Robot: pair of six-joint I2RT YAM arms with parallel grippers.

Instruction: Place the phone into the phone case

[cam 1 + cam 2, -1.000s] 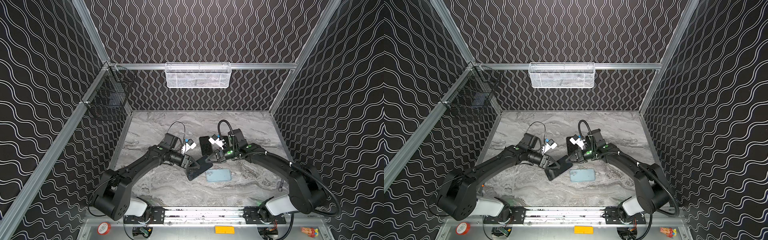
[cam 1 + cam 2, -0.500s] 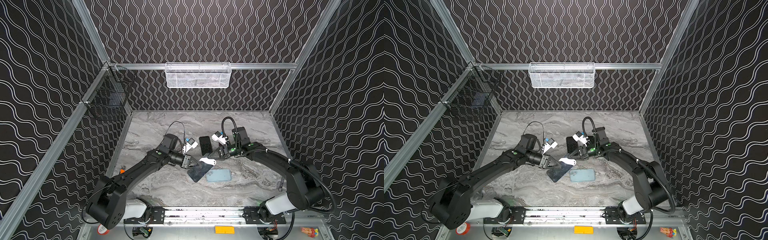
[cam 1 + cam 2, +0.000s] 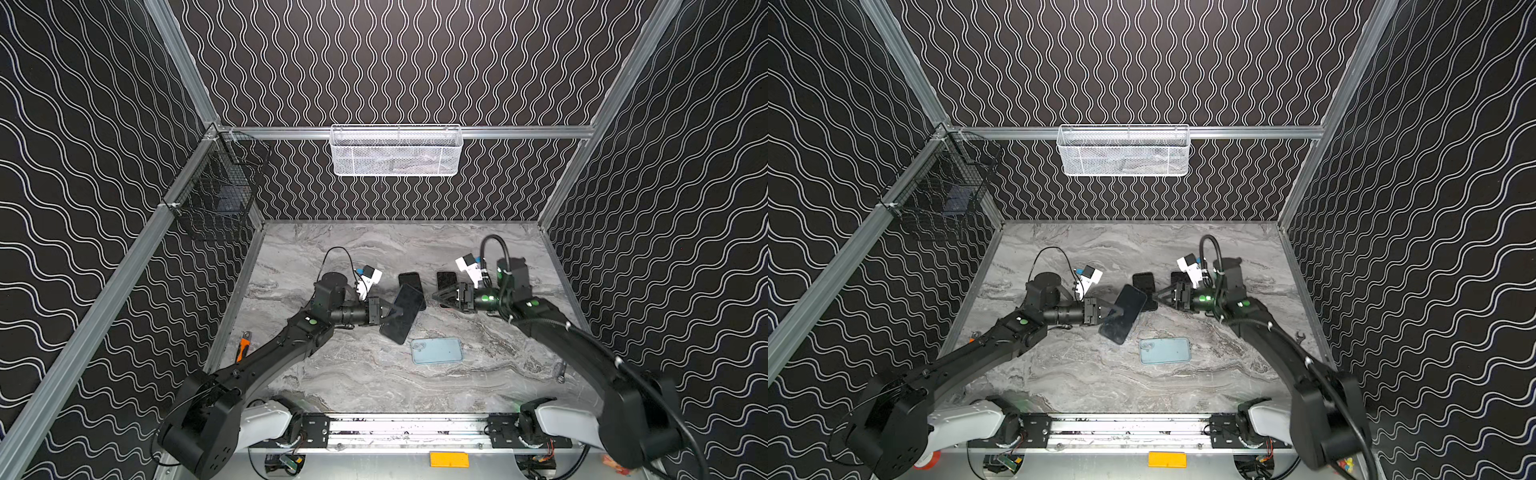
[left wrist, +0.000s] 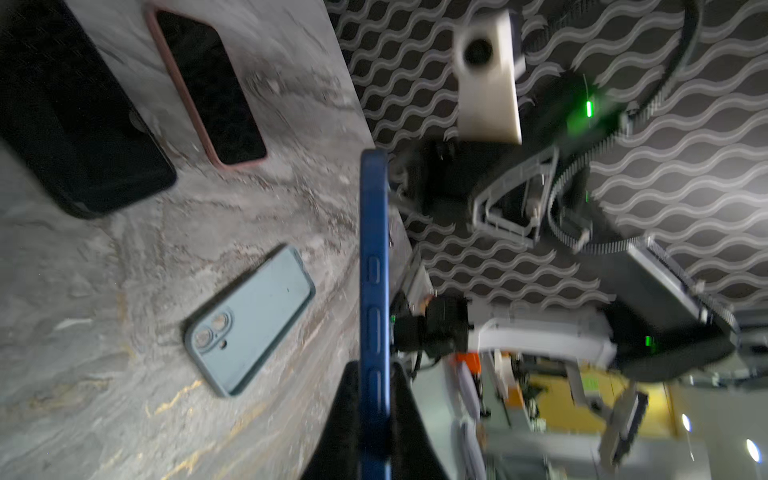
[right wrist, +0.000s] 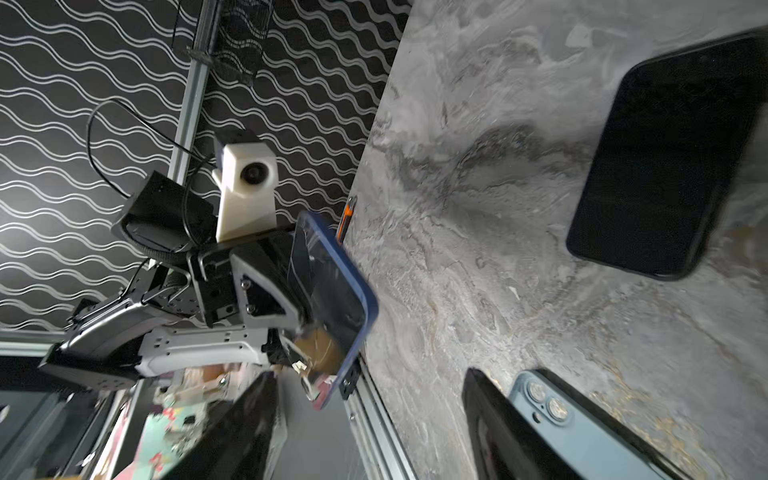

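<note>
Left gripper (image 3: pixel 392 314) is clamped on the dark-screened, blue-framed phone (image 3: pixel 409 301). The phone hangs tilted above the grey marble-look table (image 3: pixel 353 374), clear of it. Right gripper (image 3: pixel 435 296) sits just beside the phone's upper end, jaws spread, holding nothing. The pale blue phone case with twin camera rings (image 3: pixel 437 350) lies flat on the table near the phone's lower end, not touching it.

Risks from here:
- The case lies on its back, so its cavity faces up. It needs no flipping before the phone goes in. It looks empty.
- The left jaws pinch the phone at one long side and the rest overhangs. Any load on a far corner probably pivots it or slips it out.
- A black slab (image 3: pixel 410 280) and a pink-rimmed case (image 4: pixel 208 87) lie close behind. A low swing could clip them, or the phone could end up at the wrong case.
</note>
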